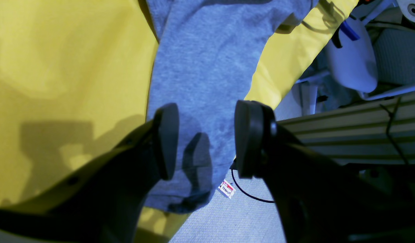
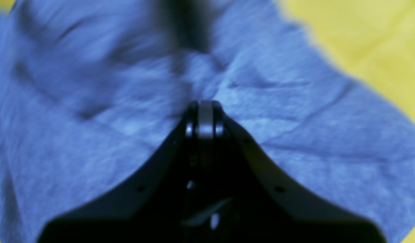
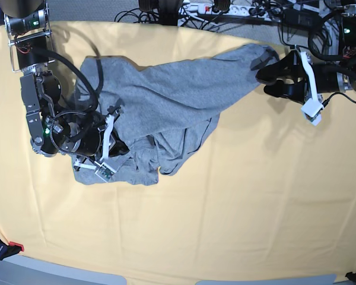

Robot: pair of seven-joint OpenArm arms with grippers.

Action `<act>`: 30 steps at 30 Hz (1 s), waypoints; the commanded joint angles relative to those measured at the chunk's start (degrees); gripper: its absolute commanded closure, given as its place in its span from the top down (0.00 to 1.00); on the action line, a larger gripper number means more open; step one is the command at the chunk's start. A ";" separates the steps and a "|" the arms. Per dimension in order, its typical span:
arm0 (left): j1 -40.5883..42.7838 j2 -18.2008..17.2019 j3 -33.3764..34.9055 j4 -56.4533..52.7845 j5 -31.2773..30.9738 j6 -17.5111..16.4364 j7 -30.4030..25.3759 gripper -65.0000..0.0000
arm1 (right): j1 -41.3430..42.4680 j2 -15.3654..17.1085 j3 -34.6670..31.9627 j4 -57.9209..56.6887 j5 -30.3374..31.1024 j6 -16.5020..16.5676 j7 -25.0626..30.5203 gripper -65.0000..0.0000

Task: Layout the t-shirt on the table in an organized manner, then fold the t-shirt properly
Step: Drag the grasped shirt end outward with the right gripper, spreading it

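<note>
The t-shirt (image 3: 166, 101) is seen crumpled on the far left part of the yellow tabletop (image 3: 243, 208), one end stretched toward the far right edge. The right gripper (image 2: 205, 108) is pressed down into the bunched grey cloth, jaws brought together; whether fabric is pinched cannot be told. The left gripper (image 1: 204, 140) is held above the shirt's stretched end at the tabletop edge, its pads (image 1: 167, 140) apart, nothing between them.

The t-shirt (image 3: 166, 101) is seen as soft, matt heather-grey knit cloth, creased. The surface (image 3: 255, 196) is covered in smooth, matt yellow cloth. The left claw (image 1: 205, 140) is formed of matt black plastic pads.
</note>
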 commanded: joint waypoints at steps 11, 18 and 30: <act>-0.61 -0.96 -0.52 0.68 -1.39 -0.30 -0.86 0.44 | -1.62 1.11 20.13 19.58 1.73 -4.57 -2.73 0.00; -0.61 -0.94 -0.52 0.68 -1.39 -0.30 -0.86 0.44 | -7.93 1.14 21.53 19.50 9.16 0.00 -2.45 0.18; -0.59 -0.94 -0.52 0.68 -1.39 -0.30 -0.86 0.44 | -0.72 -2.12 12.11 0.92 8.76 0.50 2.93 0.56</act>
